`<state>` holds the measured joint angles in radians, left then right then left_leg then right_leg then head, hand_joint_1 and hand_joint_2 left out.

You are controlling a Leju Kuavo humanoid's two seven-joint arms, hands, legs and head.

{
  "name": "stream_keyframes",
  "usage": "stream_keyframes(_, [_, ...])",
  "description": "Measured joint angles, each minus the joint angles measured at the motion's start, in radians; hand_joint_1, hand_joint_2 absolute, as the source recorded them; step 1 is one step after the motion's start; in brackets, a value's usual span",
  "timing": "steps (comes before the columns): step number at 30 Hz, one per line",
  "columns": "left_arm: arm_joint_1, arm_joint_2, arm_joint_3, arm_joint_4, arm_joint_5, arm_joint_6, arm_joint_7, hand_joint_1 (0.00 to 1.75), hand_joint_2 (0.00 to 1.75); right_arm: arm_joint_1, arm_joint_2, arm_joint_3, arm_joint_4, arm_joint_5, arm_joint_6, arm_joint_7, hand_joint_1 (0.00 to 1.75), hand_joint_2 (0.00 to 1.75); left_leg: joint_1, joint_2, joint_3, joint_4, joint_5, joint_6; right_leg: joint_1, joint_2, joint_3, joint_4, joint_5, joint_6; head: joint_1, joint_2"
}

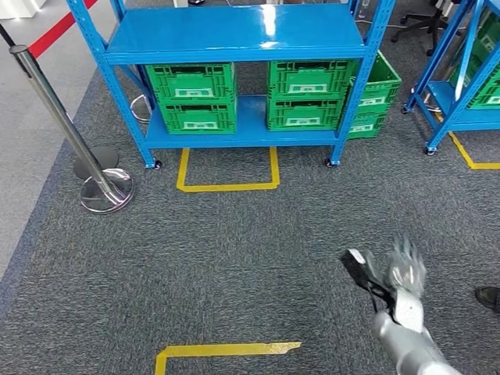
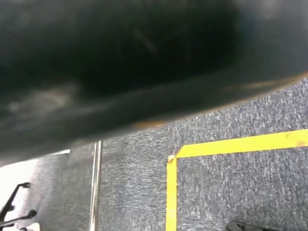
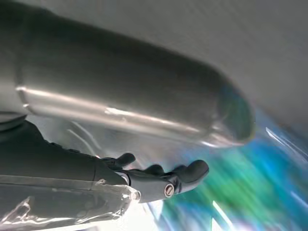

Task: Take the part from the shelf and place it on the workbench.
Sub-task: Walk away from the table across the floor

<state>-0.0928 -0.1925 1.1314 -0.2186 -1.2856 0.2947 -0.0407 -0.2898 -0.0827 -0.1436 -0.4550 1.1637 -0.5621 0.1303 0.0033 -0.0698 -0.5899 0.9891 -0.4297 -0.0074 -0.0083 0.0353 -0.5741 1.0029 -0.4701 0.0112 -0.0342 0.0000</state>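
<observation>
The robot's right hand (image 1: pixel 407 273), fingers curled, grips a flat black part (image 1: pixel 361 269) well short of the blue metal shelf (image 1: pixel 236 39) ahead; motion could shake it loose.

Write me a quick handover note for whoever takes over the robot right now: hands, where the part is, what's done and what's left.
Right hand: raised low on the right of the head view, gripping a dark flat part with a light tag at its far end. The picture is blurred there.
Left hand: its state cannot be judged; the left wrist view is mostly dark blur above grey carpet and yellow floor tape.
Shelf: the blue rack stands ahead across the carpet, with green crates on its lower level.
Done: the part appears to be in the right hand, off the shelf.
Left: carry the part to the workbench and set it down.
</observation>
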Motion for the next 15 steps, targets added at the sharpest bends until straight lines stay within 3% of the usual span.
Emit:
stream_keyframes(3, [0.006, 0.011, -0.001, 0.000, -0.015, -0.021, 0.006, 0.00, 0.00, 0.122, 0.012, -0.180, 0.089, -0.084, 0.065, -0.017, 0.00, 0.00, -0.001, -0.003, 0.001, 0.000, -0.004, 0.003, 0.000, -0.002, 0.003, 0.000, -0.004, 0.001, 0.000, 0.000])
stream_keyframes(6, [0.009, 0.023, -0.003, 0.000, -0.030, -0.028, 0.008, 0.00, 0.00, 0.195, 0.034, -0.296, 0.148, -0.113, 0.102, 0.038, 0.00, 0.00, -0.002, -0.002, 0.002, 0.000, -0.006, 0.004, -0.001, 0.002, 0.002, 0.000, -0.006, 0.001, -0.001, 0.000])
stream_keyframes(10, [0.007, 0.027, -0.008, 0.000, -0.041, -0.026, 0.008, 0.00, 0.00, 0.220, 0.048, -0.390, 0.188, -0.122, 0.143, 0.123, 0.00, 0.00, -0.002, -0.002, 0.003, -0.001, -0.006, 0.004, -0.001, 0.002, 0.003, 0.000, -0.007, 0.000, 0.000, 0.000])
stream_keyframes(15, [0.007, 0.029, -0.009, 0.000, -0.040, -0.020, 0.008, 0.00, 0.00, 0.226, 0.056, -0.441, 0.210, -0.114, 0.164, 0.152, 0.00, 0.00, -0.002, -0.002, 0.004, -0.001, -0.006, 0.003, -0.001, 0.002, 0.003, 0.000, -0.007, 0.000, 0.000, 0.000])
